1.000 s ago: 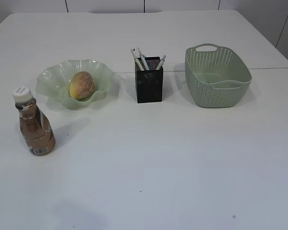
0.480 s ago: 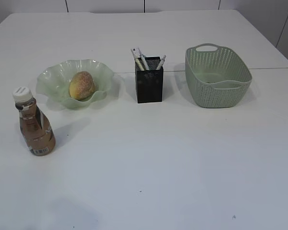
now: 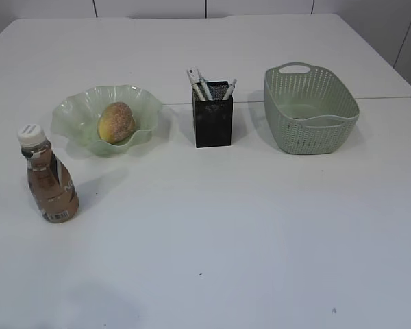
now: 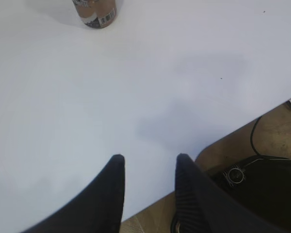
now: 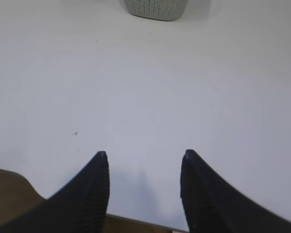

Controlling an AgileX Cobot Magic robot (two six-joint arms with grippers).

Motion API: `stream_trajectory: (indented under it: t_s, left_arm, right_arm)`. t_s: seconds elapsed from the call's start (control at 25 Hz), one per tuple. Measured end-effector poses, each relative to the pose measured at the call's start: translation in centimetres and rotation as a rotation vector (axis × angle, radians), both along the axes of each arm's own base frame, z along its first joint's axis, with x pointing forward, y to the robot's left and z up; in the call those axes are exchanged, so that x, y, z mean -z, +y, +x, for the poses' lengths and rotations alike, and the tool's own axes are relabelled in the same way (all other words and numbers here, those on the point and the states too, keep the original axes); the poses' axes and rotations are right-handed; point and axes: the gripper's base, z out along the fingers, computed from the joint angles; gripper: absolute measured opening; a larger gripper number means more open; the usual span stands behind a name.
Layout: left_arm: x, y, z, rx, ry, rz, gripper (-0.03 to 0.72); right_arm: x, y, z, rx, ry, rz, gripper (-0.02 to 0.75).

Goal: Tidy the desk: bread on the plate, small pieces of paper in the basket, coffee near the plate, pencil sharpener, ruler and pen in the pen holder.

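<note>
In front of the black mesh pen holder (image 3: 213, 118) the white table (image 3: 233, 233) lies bare; beside it stand a green wavy plate (image 3: 75, 113) left and green plastic basket (image 3: 309, 110) right.

I see bread (image 3: 116, 122) on plate (image 3: 75, 110); bottle (image 3: 48, 184) front-left of it; pen holder (image 3: 213, 120) centre; basket (image 3: 309, 110) right.

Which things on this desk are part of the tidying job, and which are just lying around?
Part of the job:
bread on the green plate
coffee bottle
black pen holder with pens
green basket

Just lying about:
cable and dark gear on the floor by the table's edge, in the left wrist view
</note>
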Motion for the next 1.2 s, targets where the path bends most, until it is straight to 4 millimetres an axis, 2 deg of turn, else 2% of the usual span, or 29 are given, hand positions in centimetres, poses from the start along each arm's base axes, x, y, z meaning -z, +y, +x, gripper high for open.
stream_trajectory:
  t_s: [0.64,1.0,1.2]
  left_arm:
    - [-0.1,0.2,-0.2,-0.012,-0.018,-0.008,0.239]
    - [-0.5,1.4,-1.9,-0.248,-0.139,-0.041,0.239]
    - [-0.6,1.7,-3.0,-0.346,-0.216,-0.052,0.239]
  right_arm:
    - [0.0,0.0,0.0,-0.001,-0.004,0.001,0.386]
    - [0.0,0.0,-0.2,0.162,-0.004,0.001,0.386]
    - [0.0,-0.2,-1.3,0.195,-0.078,0.017,0.386]
